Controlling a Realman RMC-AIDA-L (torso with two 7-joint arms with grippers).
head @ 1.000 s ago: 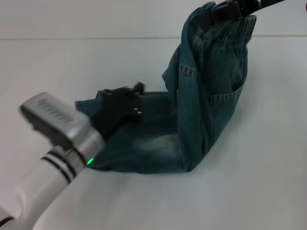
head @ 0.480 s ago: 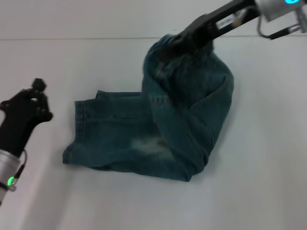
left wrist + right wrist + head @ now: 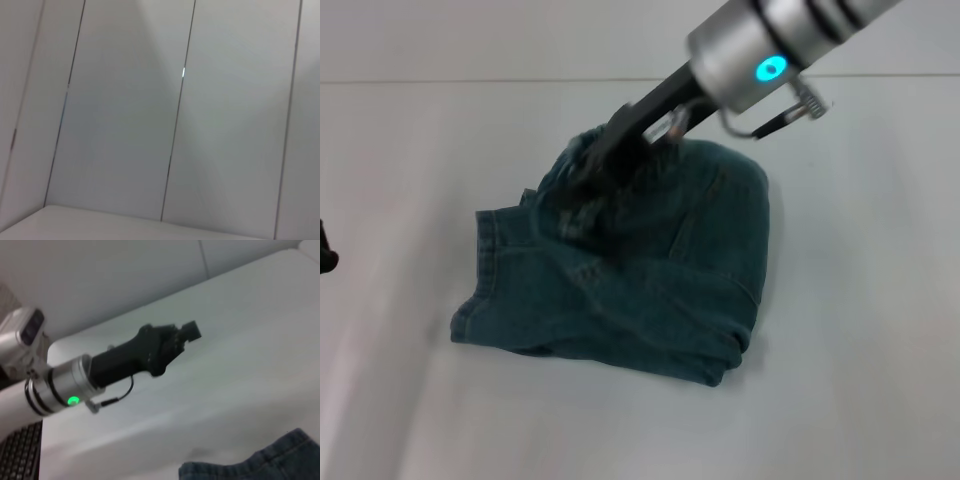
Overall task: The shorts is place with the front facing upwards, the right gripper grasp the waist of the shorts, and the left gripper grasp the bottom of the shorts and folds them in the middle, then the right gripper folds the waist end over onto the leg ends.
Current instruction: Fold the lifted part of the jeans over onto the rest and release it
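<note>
The denim shorts [image 3: 670, 285] lie doubled over on the white table [image 3: 840, 380] in the head view. My right gripper [image 3: 598, 165] reaches in from the upper right and is shut on the bunched waist [image 3: 572, 200], holding it well above the left half of the shorts. The leg ends [image 3: 485, 250] lie flat at the left, still uncovered just beyond the waist. My left gripper [image 3: 324, 260] is only a dark sliver at the left edge, clear of the cloth. The right wrist view shows the left gripper [image 3: 186, 334] hovering above the table and a denim edge [image 3: 260, 465] below it.
The left wrist view shows pale wall panels [image 3: 180, 125] and a strip of white table at the bottom. The table's far edge [image 3: 470, 80] runs across the top of the head view. Bare tabletop surrounds the shorts on every side.
The right gripper has carried the waist down and to the left, from high at the back right to well above the leg half. The left arm has drawn back off the shorts to the left edge.
</note>
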